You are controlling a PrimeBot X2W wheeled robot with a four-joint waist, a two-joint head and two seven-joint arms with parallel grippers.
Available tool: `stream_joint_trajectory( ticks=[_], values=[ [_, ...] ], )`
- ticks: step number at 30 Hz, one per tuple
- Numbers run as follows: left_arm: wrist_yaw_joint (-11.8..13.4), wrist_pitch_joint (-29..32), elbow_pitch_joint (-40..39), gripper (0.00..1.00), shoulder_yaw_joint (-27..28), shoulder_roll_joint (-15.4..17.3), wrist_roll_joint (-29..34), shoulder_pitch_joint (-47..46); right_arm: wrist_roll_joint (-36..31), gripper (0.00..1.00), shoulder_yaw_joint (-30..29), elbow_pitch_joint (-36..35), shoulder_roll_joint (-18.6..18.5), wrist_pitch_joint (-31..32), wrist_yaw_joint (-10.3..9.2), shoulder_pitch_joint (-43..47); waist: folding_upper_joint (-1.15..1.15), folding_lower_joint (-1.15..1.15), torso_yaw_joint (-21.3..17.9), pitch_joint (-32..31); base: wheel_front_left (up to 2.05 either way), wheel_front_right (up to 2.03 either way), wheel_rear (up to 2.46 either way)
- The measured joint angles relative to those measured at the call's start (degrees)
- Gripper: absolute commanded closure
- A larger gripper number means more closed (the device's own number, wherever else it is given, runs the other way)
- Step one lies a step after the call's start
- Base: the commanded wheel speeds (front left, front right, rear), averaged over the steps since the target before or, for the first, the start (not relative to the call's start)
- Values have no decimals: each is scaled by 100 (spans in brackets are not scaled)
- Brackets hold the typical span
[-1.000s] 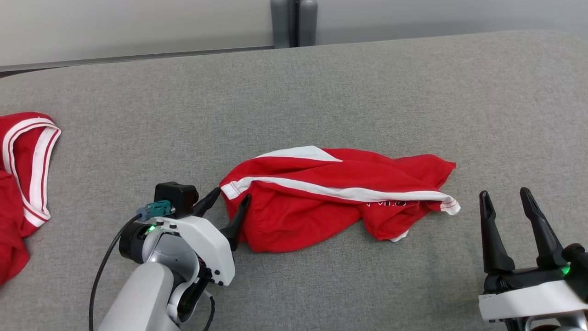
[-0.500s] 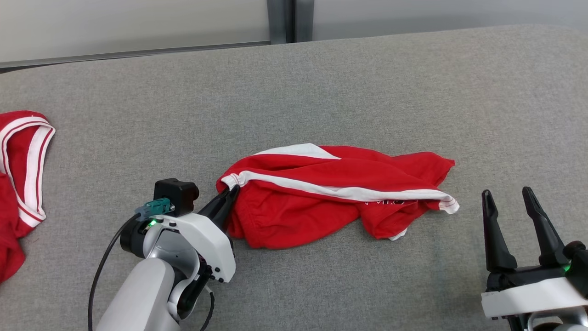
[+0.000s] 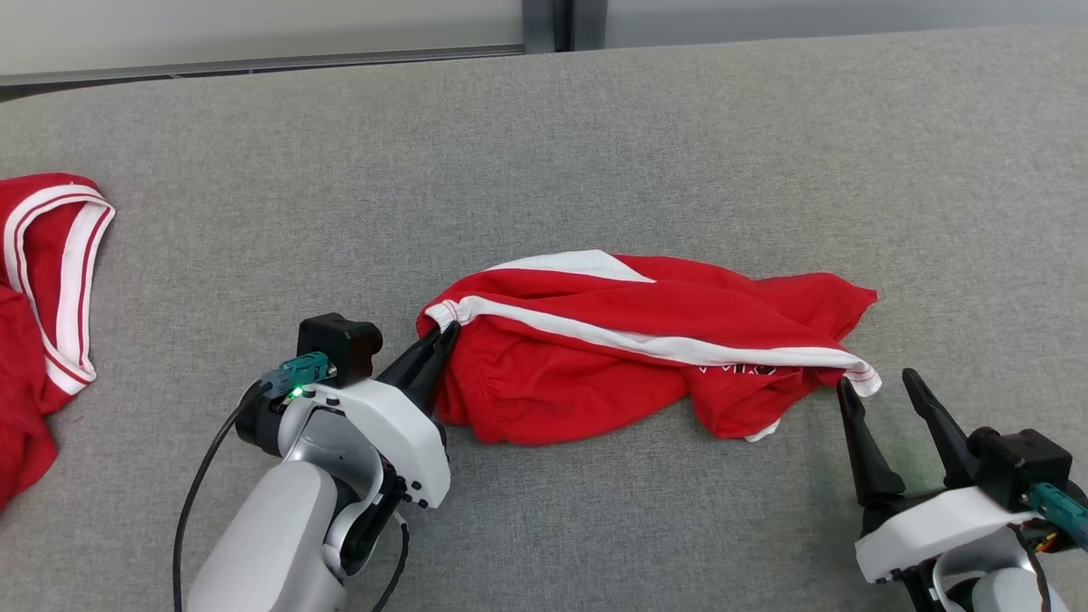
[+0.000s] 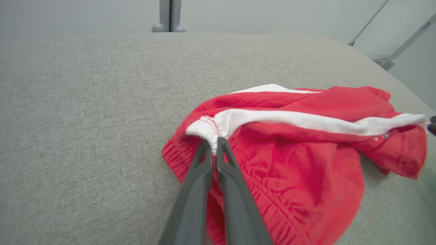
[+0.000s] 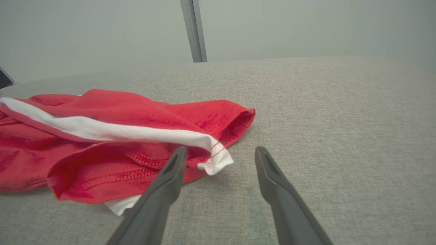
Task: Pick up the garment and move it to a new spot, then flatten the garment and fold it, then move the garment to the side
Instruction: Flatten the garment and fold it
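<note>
Our left hand [image 3: 444, 338] pinched the waistband corner [image 3: 438, 314] of the crumpled red shorts [image 3: 586, 382] lying on the grey worktop [image 3: 646, 144]; our right hand [image 3: 876, 380] hovered spread beside the leg hem [image 3: 860, 374]. Light, limp cloth, we judged, would sag unless that hem was gripped too.

Your left gripper [image 3: 444, 337] points up and to the right from its pale forearm [image 3: 263, 544], fingers pressed together on the garment [image 3: 595, 374] edge. Your right gripper [image 3: 878, 382] has its fingers spread and leans left. Its wrist seems rolled, though the frame crops it.
</note>
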Motion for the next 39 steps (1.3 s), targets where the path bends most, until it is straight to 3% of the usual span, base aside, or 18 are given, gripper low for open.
stream_joint_trajectory(
  ticks=[2, 3, 4, 5, 10, 15, 20, 31, 39],
  values=[
    [0, -16, 8, 100, -23, -8, 0, -45, 42, 0, 90, 215, -9, -20, 0, -182, 0, 0, 34, 38, 0, 0, 0],
    [-1, -26, 9, 100, -35, -16, 0, -68, 75, 42, 129, 316, -12, -19, 0, -259, 0, 0, 54, 53, 0, 0, 0],
    [-1, -33, 10, 100, -48, -22, 0, -76, 85, 64, 157, 411, -20, -21, 0, -328, 0, 0, 74, 67, 0, 0, 0],
    [-1, -45, 15, 100, -63, -26, 0, -78, 105, 100, 179, 475, -31, -36, 0, -374, 0, 0, 96, 80, 0, 0, 0],
    [-2, -204, -13, 100, -88, -29, 1, -107, 242, 100, 236, 631, -118, -134, 0, -493, 0, 0, 159, 136, 0, 0, 0],
    [15, -560, -254, 100, -70, 46, 138, -194, 188, 100, 169, 309, -259, -378, 0, -553, 0, 0, 169, 112, 0, 0, 0],
    [124, -829, -799, 100, 0, 264, 341, -196, 16, 100, -22, -525, -456, -360, 0, -694, 0, 0, 139, -104, 0, 0, 0],
    [438, -779, -2796, 100, 151, 670, 727, -351, -324, 100, -568, -2591, -917, 471, 0, -1059, 0, 0, 79, -846, 0, 0, 0],
    [614, -517, -3626, 100, 219, 768, 762, -365, -227, 100, -714, -3097, -880, 827, 0, -1061, 0, 0, 19, -1147, 0, 0, 0]
  ],
)
